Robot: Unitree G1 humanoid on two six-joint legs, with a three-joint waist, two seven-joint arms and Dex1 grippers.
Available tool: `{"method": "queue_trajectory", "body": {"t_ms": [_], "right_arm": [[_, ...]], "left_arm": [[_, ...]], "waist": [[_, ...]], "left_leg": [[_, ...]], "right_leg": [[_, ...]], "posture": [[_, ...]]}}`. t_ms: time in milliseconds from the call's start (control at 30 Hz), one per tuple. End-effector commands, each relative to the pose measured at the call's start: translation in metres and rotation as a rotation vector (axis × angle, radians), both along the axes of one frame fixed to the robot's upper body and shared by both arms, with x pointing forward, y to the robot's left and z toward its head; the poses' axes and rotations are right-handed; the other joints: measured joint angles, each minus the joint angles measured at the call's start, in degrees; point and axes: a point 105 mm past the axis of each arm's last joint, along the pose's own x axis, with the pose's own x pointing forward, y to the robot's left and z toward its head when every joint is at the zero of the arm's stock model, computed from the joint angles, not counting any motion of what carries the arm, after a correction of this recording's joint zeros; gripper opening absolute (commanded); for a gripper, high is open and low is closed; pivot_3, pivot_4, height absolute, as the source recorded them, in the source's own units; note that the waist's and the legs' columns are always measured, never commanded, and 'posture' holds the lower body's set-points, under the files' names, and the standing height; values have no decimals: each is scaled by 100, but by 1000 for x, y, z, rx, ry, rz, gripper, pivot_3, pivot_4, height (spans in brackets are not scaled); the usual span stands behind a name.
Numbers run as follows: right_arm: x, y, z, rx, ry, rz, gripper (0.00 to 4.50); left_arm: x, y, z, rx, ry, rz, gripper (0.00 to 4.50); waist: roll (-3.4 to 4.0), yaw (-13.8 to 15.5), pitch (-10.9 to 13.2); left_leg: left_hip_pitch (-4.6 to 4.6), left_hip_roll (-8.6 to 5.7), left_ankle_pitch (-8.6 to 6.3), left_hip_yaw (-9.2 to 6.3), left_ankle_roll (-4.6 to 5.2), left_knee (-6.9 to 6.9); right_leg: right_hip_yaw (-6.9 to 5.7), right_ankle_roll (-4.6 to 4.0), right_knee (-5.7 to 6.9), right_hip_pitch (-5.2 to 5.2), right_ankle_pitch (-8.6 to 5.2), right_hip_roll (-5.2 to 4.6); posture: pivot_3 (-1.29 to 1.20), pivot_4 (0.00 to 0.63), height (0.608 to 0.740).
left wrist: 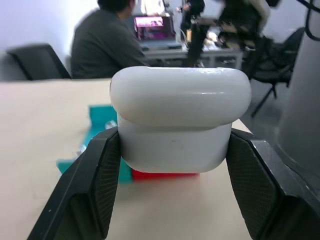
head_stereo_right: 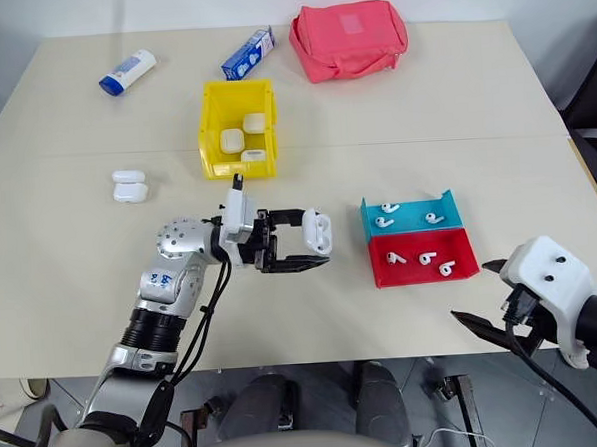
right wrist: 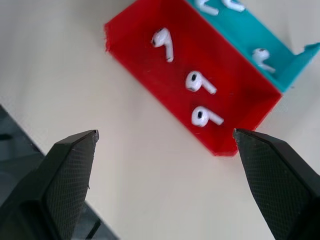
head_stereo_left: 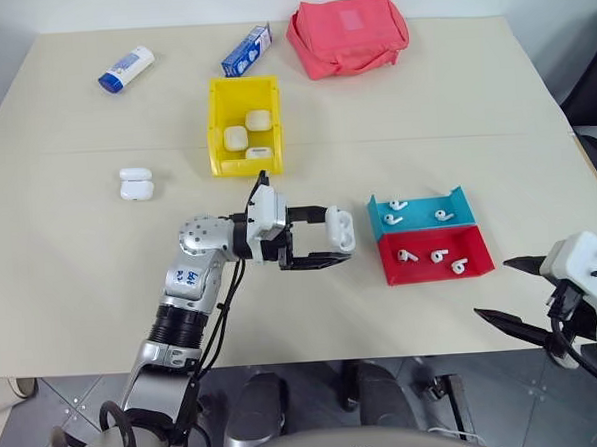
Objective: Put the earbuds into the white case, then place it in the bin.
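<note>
Claws are noted first, being nearest. The right claw (head_stereo_left: pixel 515 290) is held at the near right edge of the surface (head_stereo_left: pixel 72 295), its black fingers spread wide with nothing between them, aimed in the right wrist view at the red tray (right wrist: pixel 145 55). The left claw (head_stereo_left: pixel 317 238) is seen at the middle of the surface, pointing towards the trays and clenched on the white case (head_stereo_left: pixel 340 227), whose lid is judged ajar from the seam visible in the left wrist view.

Just beyond the case, the red tray is found touching the blue tray (head_stereo_left: pixel 456 215) behind it; three earbuds (head_stereo_left: pixel 438 256) lie in each, apart from one another. The step in hand is judged to be the picking of an earbud for loading, the case not yet filled.

Risks are recorded as follows. An earbud, being small and glossy, may be squeezed out of wide fingers or pushed against the tray wall. The light tray may be shoved by a finger landing on its rim. The case is gripped by its sides alone, and may twist if pressed from above.

Open room is ample in the near centre and near left. A spare case (head_stereo_left: pixel 135 183) lies to the left, well apart. Farther off stands the yellow bin (head_stereo_left: pixel 220 137), already holding three cases, with a clear path from the left claw. A bottle (head_stereo_left: pixel 126 68), a carton (head_stereo_left: pixel 246 50) and a pink pouch (head_stereo_left: pixel 348 35) lie at the far edge.
</note>
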Motion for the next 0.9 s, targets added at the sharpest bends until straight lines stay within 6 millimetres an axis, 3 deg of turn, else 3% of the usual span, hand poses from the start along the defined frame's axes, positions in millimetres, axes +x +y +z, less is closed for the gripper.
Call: {"method": "queue_trajectory", "body": {"t_ms": [33, 467, 600, 800, 900], "right_arm": [[3, -2, 10, -85, -26, -38, 4500], [11, 22, 1, -170, 73, 5, 4500], [22, 28, 3, -189, 46, 45, 3588], [32, 28, 3, -248, 48, 87, 3588], [38, 28, 1, -278, 49, 119, 2947]], "left_arm": [[-6, -1, 18, -70, -55, -1, 2777], [-19, -5, 20, -95, -53, -8, 2777], [-22, -6, 20, -103, -53, -5, 2777], [-25, -8, 20, -108, -52, -4, 2777], [-27, -9, 19, -111, -49, -3, 2777]], "waist": [[1, -1, -1], [1, -7, -2], [2, -4, -2], [2, -11, -2], [3, -19, -2]], "left_leg": [[-1, 0, -1, 1, 1, 1], [-3, 0, -5, -3, 8, 7], [-4, 0, -7, -3, 9, 7], [-6, -2, -9, -1, 13, 7], [-6, -1, -9, -1, 12, 7]], "right_leg": [[1, 0, 0, -1, 0, 0], [-2, -6, -5, 0, -3, 1], [-3, -6, -5, -2, -3, 1], [-3, -7, -8, -1, -4, 0], [-2, -7, -8, -2, -4, 0]], "posture": [[0, 150, 740], [0, 150, 740], [0, 150, 740], [0, 150, 740], [0, 150, 740]]}}
